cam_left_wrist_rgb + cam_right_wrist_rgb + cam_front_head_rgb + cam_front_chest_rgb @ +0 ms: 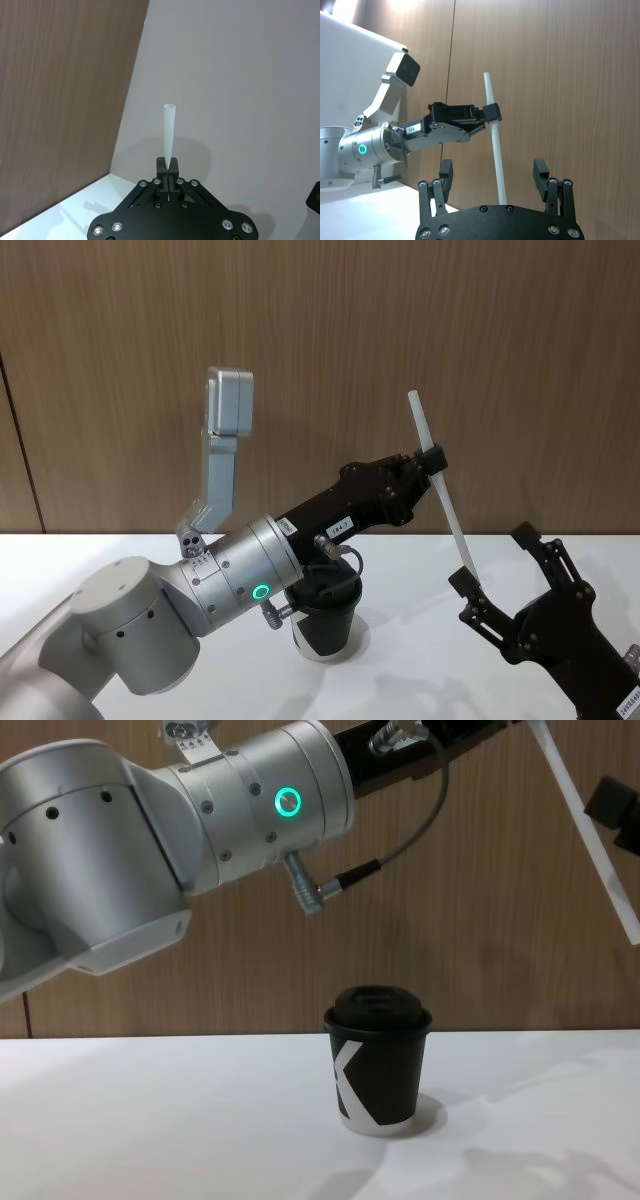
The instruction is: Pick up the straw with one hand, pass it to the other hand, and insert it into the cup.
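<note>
Head view: left end effector [432, 460] clamps straw [449, 508] mid-air, right end effector [493, 560] spread wide around its lower end; handover looks mid-way, cup [326, 628] insertion pending.

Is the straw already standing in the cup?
No: the left gripper holds the straw up in the air, off to the side of the cup, whose lid has nothing in it.
</note>
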You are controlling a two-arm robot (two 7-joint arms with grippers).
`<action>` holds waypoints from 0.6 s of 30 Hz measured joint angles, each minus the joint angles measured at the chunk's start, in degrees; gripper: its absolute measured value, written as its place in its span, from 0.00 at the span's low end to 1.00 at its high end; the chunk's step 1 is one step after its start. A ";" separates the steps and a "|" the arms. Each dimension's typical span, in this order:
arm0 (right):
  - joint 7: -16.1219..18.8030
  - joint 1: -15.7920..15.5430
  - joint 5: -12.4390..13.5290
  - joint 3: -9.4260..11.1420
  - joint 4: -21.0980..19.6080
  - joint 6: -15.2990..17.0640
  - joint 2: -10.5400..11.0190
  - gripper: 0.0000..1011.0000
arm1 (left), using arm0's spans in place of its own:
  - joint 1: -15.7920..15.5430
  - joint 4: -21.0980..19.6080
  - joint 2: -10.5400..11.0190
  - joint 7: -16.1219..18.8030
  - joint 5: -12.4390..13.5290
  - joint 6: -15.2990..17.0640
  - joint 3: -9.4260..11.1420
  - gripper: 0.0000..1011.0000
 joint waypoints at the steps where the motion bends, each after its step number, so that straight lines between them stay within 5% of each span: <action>1: 0.00 0.00 0.00 0.00 0.00 0.00 0.00 0.99 | 0.00 0.00 0.00 0.00 0.00 0.00 0.00 0.01; 18: 0.00 0.00 0.00 0.00 0.00 0.00 0.00 0.99 | 0.00 0.00 0.00 0.00 0.00 0.00 0.00 0.01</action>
